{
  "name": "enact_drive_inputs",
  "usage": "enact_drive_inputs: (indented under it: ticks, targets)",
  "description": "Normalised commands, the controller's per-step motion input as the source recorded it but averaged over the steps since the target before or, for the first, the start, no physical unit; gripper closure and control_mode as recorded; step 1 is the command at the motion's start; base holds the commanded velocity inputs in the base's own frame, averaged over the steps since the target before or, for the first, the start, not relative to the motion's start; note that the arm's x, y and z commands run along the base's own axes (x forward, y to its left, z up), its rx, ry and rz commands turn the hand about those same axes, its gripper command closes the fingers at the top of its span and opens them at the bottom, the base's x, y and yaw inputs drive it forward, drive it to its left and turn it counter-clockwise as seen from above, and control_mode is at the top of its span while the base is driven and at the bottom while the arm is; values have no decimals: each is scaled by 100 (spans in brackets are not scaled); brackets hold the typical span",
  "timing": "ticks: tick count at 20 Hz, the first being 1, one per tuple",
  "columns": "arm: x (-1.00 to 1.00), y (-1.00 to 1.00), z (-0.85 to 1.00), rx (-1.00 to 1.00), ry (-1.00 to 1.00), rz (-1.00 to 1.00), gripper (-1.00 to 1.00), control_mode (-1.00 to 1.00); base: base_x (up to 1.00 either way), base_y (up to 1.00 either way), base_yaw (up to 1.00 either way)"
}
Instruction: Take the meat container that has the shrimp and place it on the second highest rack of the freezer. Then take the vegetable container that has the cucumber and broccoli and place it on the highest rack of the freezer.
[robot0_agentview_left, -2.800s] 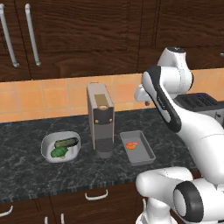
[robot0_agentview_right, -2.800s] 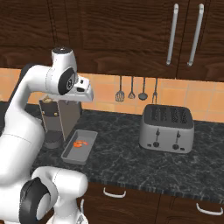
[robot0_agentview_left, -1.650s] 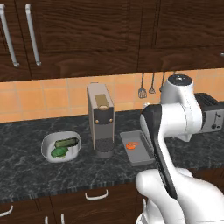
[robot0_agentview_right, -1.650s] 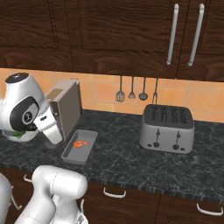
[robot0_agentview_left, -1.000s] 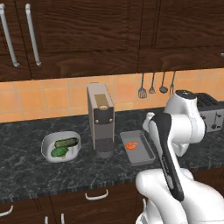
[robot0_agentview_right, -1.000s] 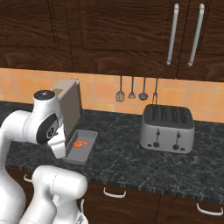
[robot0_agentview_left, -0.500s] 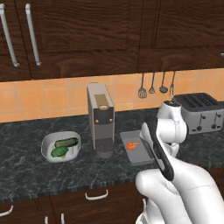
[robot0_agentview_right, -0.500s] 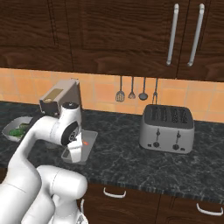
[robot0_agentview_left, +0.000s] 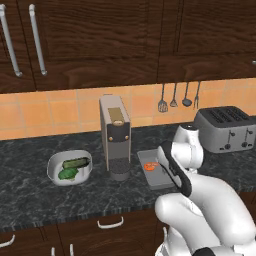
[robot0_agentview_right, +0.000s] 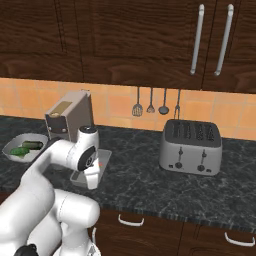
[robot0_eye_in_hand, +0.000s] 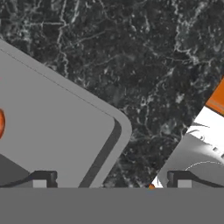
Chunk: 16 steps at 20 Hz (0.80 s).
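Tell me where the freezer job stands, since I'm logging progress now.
Nothing looks done: the meat container with the shrimp sits on the counter, and the vegetable container sits left of the coffee machine. In hand: the gripper hovers open over the tray's corner. Both containers are left to place.

Coffee machine (robot0_agentview_left: 116, 135), toaster (robot0_agentview_left: 224, 128), hanging utensils (robot0_agentview_left: 174, 96), dark granite counter (robot0_agentview_left: 60, 195)

One tray (robot0_agentview_left: 161, 174), one shrimp (robot0_agentview_left: 150, 166), one bowl (robot0_agentview_left: 69, 168), one cucumber (robot0_agentview_left: 76, 162), one broccoli (robot0_agentview_left: 65, 174), one coffee machine (robot0_agentview_left: 115, 136), one toaster (robot0_agentview_left: 224, 128) and four hanging utensils (robot0_agentview_left: 163, 98) are counted.
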Motion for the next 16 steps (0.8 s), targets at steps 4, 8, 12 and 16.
enact_drive_inputs:
  ticks: [4, 8, 12, 16]
  targets:
    - [8, 11, -13, 0, 7, -15, -100, -100, 0, 0, 0]
    - [7, 1, -36, 0, 13, -6, -100, -100, 0, 0, 0]
    - [-12, 0, -47, 0, 7, 0, -100, -100, 0, 0, 0]
    - [0, 0, -38, 0, 1, 0, -100, -100, 0, 0, 0]
